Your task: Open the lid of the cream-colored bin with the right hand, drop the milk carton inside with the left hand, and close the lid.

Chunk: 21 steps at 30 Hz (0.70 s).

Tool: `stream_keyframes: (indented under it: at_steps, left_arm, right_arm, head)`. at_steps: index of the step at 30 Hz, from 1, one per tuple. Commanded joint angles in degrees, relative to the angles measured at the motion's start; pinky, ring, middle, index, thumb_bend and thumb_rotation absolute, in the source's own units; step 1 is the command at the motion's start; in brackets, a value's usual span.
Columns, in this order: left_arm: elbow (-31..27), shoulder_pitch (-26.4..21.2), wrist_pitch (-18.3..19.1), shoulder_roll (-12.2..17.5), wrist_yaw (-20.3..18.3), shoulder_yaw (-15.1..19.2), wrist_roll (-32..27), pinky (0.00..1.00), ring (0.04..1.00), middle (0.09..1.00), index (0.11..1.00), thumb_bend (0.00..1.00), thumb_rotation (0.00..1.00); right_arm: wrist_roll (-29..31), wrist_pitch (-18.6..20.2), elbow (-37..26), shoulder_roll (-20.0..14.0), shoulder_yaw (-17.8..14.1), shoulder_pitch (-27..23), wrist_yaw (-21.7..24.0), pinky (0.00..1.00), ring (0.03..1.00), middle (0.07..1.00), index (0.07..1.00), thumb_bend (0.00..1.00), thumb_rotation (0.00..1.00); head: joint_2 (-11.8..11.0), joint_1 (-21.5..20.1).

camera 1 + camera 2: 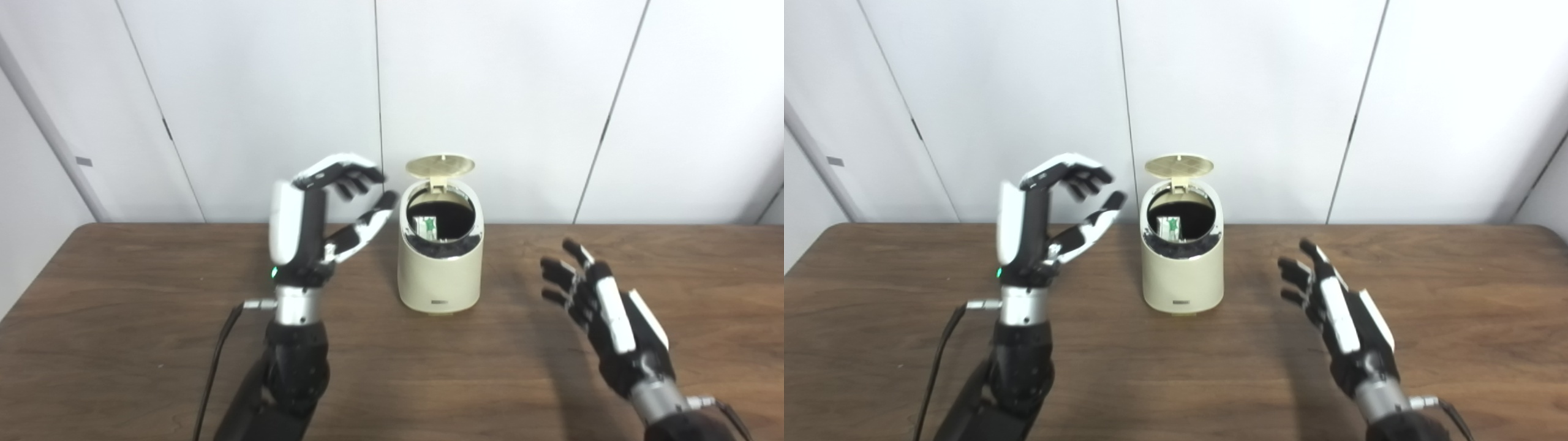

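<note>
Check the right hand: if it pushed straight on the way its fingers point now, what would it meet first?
Probably nothing on the table. The right hand is open, fingers angled up and away, slightly left. The cream bin sits well to its left, so that line seems to pass beside it toward the white wall panels. Depth is uncertain.

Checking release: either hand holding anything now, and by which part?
Nothing held. Left hand and right hand are open; milk carton sits inside the bin.

The bin (440, 269) stands alone mid-table, its lid (440, 165) tipped upright at 12 o'clock, leaving the mouth open from above. The left hand (321, 217) crowds its 9 o'clock side; bare table (153, 318) lies at 3 and 6 o'clock.
</note>
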Motion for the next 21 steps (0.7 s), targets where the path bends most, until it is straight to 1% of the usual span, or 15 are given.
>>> stream_keyframes:
  at_steps: [1,3,4,6,7,8,10,12,13,14,16,17,18,19,21]
  left_arm:
    - [-2.5,-0.6,3.2,-0.4,-2.6,3.0,-4.5,0.31,0.419,0.509,0.501,0.48,0.00]
    - [-3.4,0.9,6.0,-1.2,-5.0,5.1,-7.3,0.31,0.430,0.519,0.498,0.48,0.00]
    - [-3.7,1.7,7.0,-1.5,-6.0,5.9,-8.7,0.33,0.418,0.511,0.496,0.49,0.00]
    - [-4.3,3.0,8.4,-1.6,-7.8,7.0,-10.4,0.36,0.402,0.497,0.525,0.50,0.00]
    - [-5.0,3.7,10.1,-1.7,-8.6,7.4,-10.7,0.37,0.399,0.494,0.533,0.50,0.00]
    - [-5.7,4.3,11.9,-1.7,-9.5,7.8,-10.9,0.38,0.424,0.481,0.528,0.51,0.00]
    - [-6.8,5.1,14.5,-1.7,-10.8,8.1,-10.8,0.41,0.461,0.539,0.501,0.50,0.06]
    - [-7.8,5.9,16.4,-1.2,-12.7,8.1,-11.3,0.47,0.529,0.599,0.498,0.50,0.08]
    - [-8.2,6.3,17.0,-1.0,-13.8,8.2,-11.9,0.51,0.578,0.646,0.617,0.48,0.31]
    - [-8.4,6.7,17.2,-0.8,-14.7,8.3,-12.5,0.54,0.610,0.677,0.672,0.46,0.43]
    - [-8.7,7.4,17.5,-0.3,-16.8,8.6,-14.3,0.61,0.673,0.742,0.764,0.43,0.63]
    - [-8.8,7.8,18.0,0.5,-18.4,8.3,-14.9,0.65,0.706,0.774,0.807,0.42,0.72]
    - [-9.0,8.3,18.5,1.1,-19.9,8.2,-15.8,0.72,0.749,0.816,0.858,0.44,0.85]
    - [-9.3,8.7,19.4,1.7,-21.5,8.0,-16.5,0.78,0.788,0.855,0.901,0.46,0.92]
    - [-9.8,9.3,21.5,2.5,-24.3,8.1,-18.7,0.85,0.857,0.910,0.951,0.50,0.98]
  right_arm:
    - [-0.6,-1.0,-1.9,-0.5,0.4,-3.9,0.2,0.80,0.869,0.853,0.850,0.63,0.92]
    - [-1.8,-1.3,-1.6,-0.7,0.8,-5.2,-0.1,0.81,0.876,0.860,0.851,0.61,0.91]
    - [-2.6,-2.0,-1.2,-0.8,1.0,-6.0,-0.1,0.80,0.869,0.860,0.851,0.60,0.90]
    - [-4.2,-2.9,-0.3,-1.1,1.4,-7.7,-0.2,0.79,0.865,0.864,0.859,0.59,0.89]
    - [-5.0,-2.4,-0.2,-1.1,1.7,-8.7,-0.4,0.79,0.864,0.864,0.862,0.59,0.89]
    - [-5.8,-1.8,-0.3,-1.0,1.9,-9.6,-0.7,0.81,0.870,0.868,0.868,0.60,0.88]
    - [-6.8,-1.6,-0.2,-0.9,2.1,-11.0,-0.9,0.83,0.877,0.872,0.870,0.60,0.87]
    - [-8.2,-3.0,0.8,-1.4,2.8,-12.5,-0.7,0.86,0.892,0.886,0.878,0.59,0.86]
    - [-8.8,-4.3,1.6,-1.6,3.1,-13.4,-0.5,0.86,0.898,0.896,0.883,0.59,0.86]
    - [-9.2,-5.4,2.2,-1.8,3.4,-14.1,-0.3,0.86,0.901,0.903,0.887,0.57,0.86]
    - [-10.8,-6.4,3.2,-2.4,4.2,-15.7,-0.2,0.85,0.905,0.912,0.884,0.56,0.85]
    - [-12.2,-6.6,3.9,-2.7,4.8,-16.8,-0.4,0.84,0.907,0.914,0.879,0.57,0.85]
    - [-13.6,-7.0,4.6,-3.0,5.4,-17.7,-0.6,0.83,0.905,0.913,0.874,0.57,0.85]
    - [-15.4,-7.3,5.3,-3.5,6.2,-18.6,-0.8,0.80,0.897,0.907,0.864,0.56,0.83]
    - [-18.7,-7.3,6.5,-4.5,7.5,-20.4,-0.8,0.77,0.885,0.904,0.860,0.54,0.83]
  head:
    - [0.0,-0.1]
    - [0.0,-0.1]
    - [-0.1,-0.1]
    - [-0.1,0.0]
    - [-0.1,0.0]
    - [-0.1,0.0]
    - [-0.1,-0.1]
    - [0.0,0.0]
    - [0.0,0.1]
    - [-0.1,0.2]
    - [0.0,0.4]
    - [0.0,0.4]
    - [0.1,0.5]
    - [0.1,0.5]
    - [0.3,0.3]
